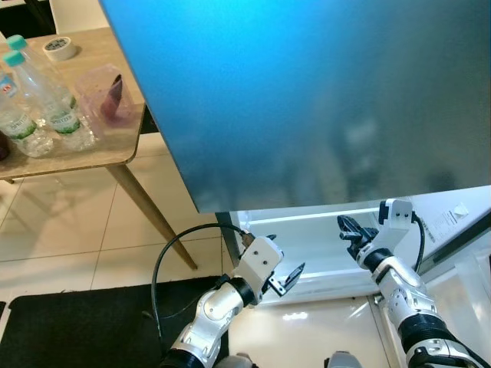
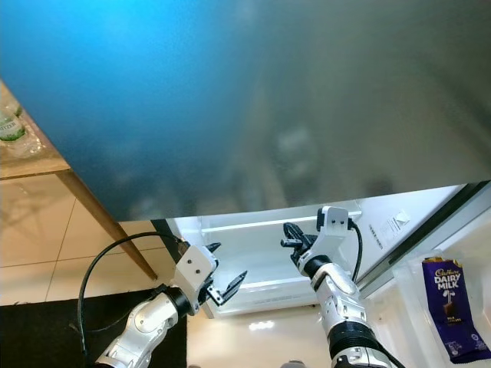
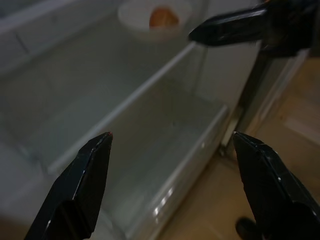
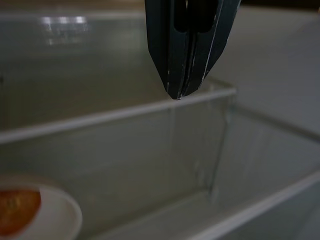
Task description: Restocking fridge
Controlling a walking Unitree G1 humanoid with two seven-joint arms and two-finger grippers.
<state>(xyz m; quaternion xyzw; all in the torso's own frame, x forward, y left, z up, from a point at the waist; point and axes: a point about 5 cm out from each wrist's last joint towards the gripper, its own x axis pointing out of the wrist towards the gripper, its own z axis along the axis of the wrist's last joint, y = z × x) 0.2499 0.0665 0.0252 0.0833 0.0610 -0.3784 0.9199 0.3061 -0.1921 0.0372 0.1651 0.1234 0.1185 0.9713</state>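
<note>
Two grippers: both low in front of the open fridge point(image 1: 322, 245), reaching toward its lit interior.
Left gripper point(image 1: 285, 277): fingers spread wide, nothing between them, poised just before the front edge of the lower drawer point(image 3: 165, 150).
Right gripper point(image 2: 294, 239): fingers pressed together and holding nothing, tip just inside the fridge near a glass shelf edge point(image 4: 115, 116).
Mat point(image 1: 77, 326): dark, on the floor under the left arm.
Chocolate bar point(image 2: 449, 307): purple wrapper, standing in the door compartment on the right, well apart from both grippers.
Bowl point(image 3: 156, 19): white, on a shelf deep inside the fridge, with something orange in it; too blurred to tell what.
Fridge door point(image 1: 307, 100): large blue-grey panel, tilted across the upper part of the head views.
Table point(image 1: 92, 149): wooden, to the left beyond the door.
Water bottles point(image 1: 34, 96): clear with teal caps, upright near the table's left end.
Plastic container point(image 1: 107, 96): pinkish, just beside the bottles.
Tape roll point(image 1: 59, 47): near the table's far edge.
</note>
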